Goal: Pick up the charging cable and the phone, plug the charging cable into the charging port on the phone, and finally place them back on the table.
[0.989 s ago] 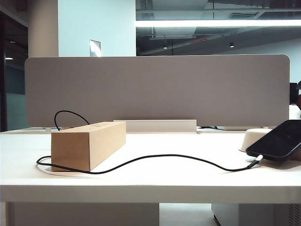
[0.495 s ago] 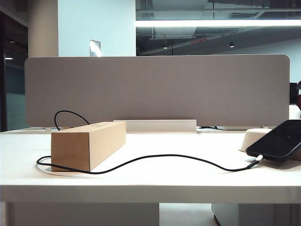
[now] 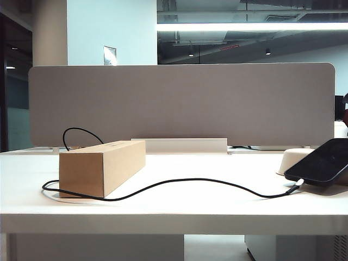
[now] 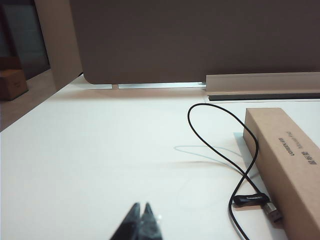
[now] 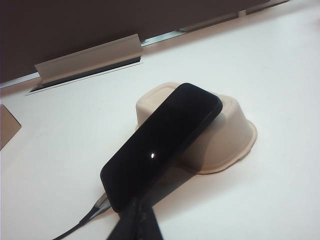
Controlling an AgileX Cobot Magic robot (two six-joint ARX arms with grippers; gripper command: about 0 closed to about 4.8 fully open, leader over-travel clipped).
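Left hand (image 4: 140, 216): black fingertips pinched together, nothing between them, poised over bare white bench (image 4: 100, 150). Only its wrist view shows it; no arm or hand appears in the exterior view.

Out from the left hand: the charging cable (image 4: 248, 165) loops across the bench and runs down beside the cardboard box (image 4: 287, 155), near the hand but apart from it. A black strap wraps the cord where a metal connector end lies against the foot of the box. That end is hidden in the exterior view.

Right hand (image 5: 140, 220): tips closed, empty, sitting just in front of the phone's lower short edge. Can't tell whether it touches.

The phone (image 5: 162, 145) lies tilted, upper end propped on an upturned beige tray (image 5: 227, 137), lower end down near the bench. The cable's plug end (image 5: 97, 207) lies right at that lower edge. From this view I can't tell whether it's seated in the port.

Exterior view adds the full run: cable (image 3: 179, 182) rises in an arc behind the box (image 3: 103, 166), rounds its left end and crosses the bench (image 3: 174, 209) to the white plug tip (image 3: 298, 183) at the phone's (image 3: 323, 160) low corner. Tray (image 3: 293, 159) is half hidden behind the phone. Grey divider panel (image 3: 179, 103) closes off the back.
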